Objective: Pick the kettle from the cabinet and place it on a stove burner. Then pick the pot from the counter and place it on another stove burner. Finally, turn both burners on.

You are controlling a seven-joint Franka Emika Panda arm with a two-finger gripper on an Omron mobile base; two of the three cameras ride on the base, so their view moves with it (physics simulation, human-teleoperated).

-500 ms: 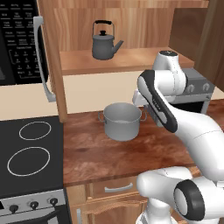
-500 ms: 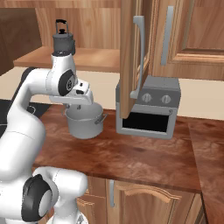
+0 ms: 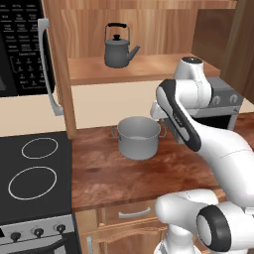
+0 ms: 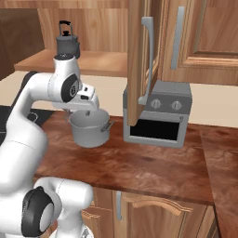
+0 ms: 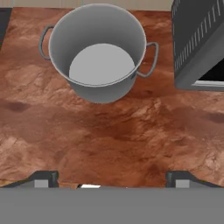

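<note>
1. The cooktop (image 3: 30, 198) lies at the far left, flat black glass with white burner rings (image 3: 32, 182) and nothing on them; glass is smooth, so whatever is set there may slide if nudged.
2. The kettle (image 3: 118, 47) stands upright on the cabinet shelf (image 3: 163, 67), above and a little left of the pot, spout pointing right. It looks small, rigid and light. The arched black handle over the lid is the obvious place to take hold, pinched across its top so the body hangs level; the rounded metal sides look too slick for a side pinch.
3. The pot (image 5: 98, 50) sits on the reddish worktop (image 5: 109, 135) below the shelf, empty and open-topped. Being stiff steel and wide, it is probably too broad to span; the straight rim wall near a loop handle, one finger inside and one outside, seems the better hold, and it will likely tip toward the far side when lifted.
4. The end effector (image 5: 112, 177) hovers over bare worktop just in front of the pot, fingers spread wide and holding nothing, and the right base view shows the fingertips below the hand.
5. A grey toaster oven (image 4: 158, 116) stands just right of the pot, limiting swing room there.
</note>
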